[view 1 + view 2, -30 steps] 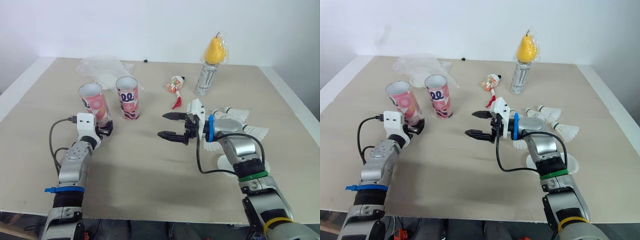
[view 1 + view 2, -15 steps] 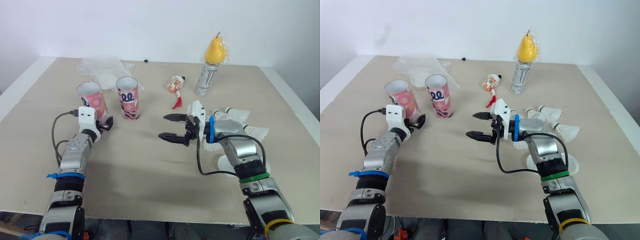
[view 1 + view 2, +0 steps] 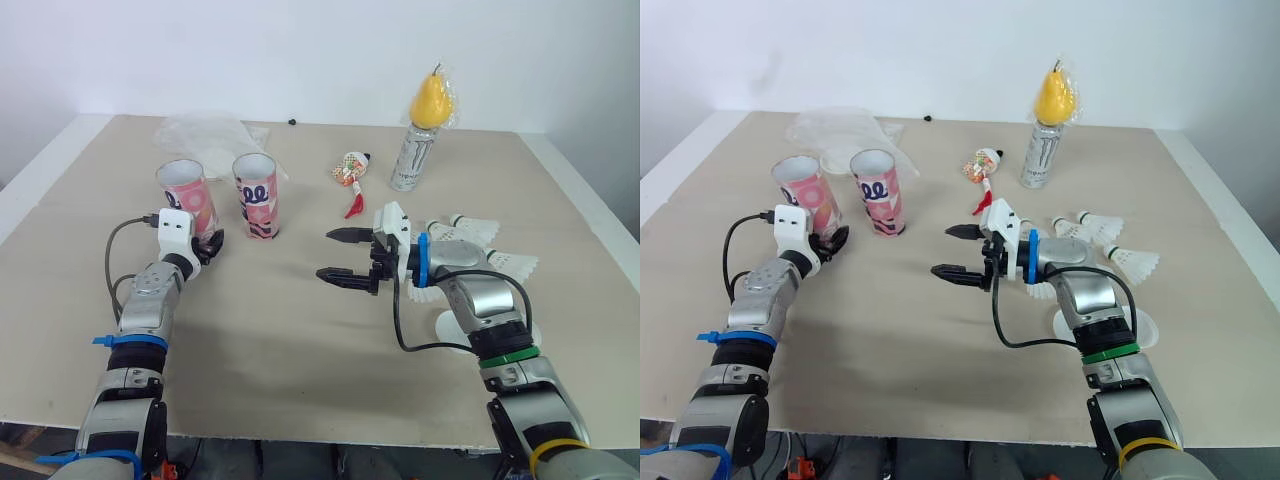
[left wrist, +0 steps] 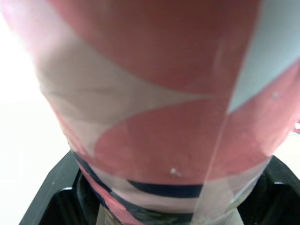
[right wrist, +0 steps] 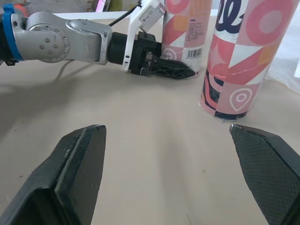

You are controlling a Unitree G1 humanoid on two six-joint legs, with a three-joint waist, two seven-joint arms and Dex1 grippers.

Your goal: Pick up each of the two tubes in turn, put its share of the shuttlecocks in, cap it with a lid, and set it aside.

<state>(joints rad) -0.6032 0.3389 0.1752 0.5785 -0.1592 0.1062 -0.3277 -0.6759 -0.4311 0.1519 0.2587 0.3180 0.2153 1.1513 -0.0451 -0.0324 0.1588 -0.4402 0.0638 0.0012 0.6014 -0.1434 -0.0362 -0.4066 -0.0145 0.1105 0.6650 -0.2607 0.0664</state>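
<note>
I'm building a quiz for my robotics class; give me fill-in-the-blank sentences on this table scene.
The right gripper hovers with jaws ____.
The left gripper is shut on the left tube, one of ____ pink tubes.
A ____ pear tops the energy drink can.
The shuttlecocks lie beside the robot's ____ arm.
Missing: open; two; yellow; right.

place: probably a lab | bare table [image 3: 300,330] | blank white wall [image 3: 250,50]
</note>
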